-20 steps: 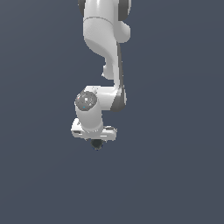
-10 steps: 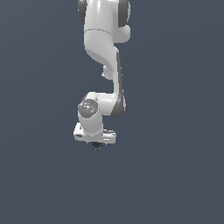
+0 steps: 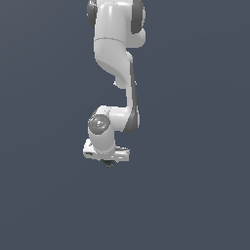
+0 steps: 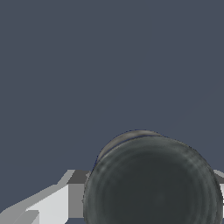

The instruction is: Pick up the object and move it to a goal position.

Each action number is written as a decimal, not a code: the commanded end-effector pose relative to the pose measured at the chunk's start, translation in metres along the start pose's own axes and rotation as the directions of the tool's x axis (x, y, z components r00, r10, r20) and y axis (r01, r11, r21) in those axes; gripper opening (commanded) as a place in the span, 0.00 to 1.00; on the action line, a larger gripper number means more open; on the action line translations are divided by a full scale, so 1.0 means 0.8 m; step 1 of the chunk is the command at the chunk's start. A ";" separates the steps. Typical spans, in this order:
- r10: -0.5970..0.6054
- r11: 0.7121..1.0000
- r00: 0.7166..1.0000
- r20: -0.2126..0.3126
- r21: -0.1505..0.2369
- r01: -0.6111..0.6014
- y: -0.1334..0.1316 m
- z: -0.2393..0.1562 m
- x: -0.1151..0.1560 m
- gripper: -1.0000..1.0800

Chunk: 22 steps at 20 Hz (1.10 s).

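The object (image 4: 153,183) is a dark, nearly black round thing that fills much of the wrist view, sitting between my fingers (image 4: 57,205). In the exterior view it shows only as a small dark bump, the object (image 3: 108,163), just under the white hand. My gripper (image 3: 108,162) points downward from the white arm and is shut on the object. The fingertips themselves are mostly hidden by the hand and the object.
Only a flat, uniform blue-grey background (image 3: 195,195) surrounds the arm in both views. No other item, container or edge shows.
The hand has drifted slightly toward the exterior view's right and a little down over the unmoved object, and the arm above it has straightened. The grip stays shut.
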<state>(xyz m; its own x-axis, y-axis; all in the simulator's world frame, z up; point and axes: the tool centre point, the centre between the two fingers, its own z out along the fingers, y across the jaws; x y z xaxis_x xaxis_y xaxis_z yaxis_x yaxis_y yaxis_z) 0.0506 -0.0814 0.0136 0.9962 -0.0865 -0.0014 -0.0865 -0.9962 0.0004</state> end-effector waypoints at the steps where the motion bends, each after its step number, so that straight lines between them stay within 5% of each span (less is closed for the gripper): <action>1: 0.000 1.000 1.000 -0.001 0.000 0.000 0.000 0.000 0.001 0.00; 13: 0.000 1.000 1.000 -0.001 0.000 0.000 -0.004 -0.015 0.000 0.00; 22: 0.000 1.000 1.000 -0.001 0.000 0.000 -0.024 -0.097 0.003 0.00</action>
<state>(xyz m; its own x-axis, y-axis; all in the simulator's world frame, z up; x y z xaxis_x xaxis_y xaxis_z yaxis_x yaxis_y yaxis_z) 0.0533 -0.0661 0.0759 0.9962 -0.0870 -0.0031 -0.0870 -0.9962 0.0000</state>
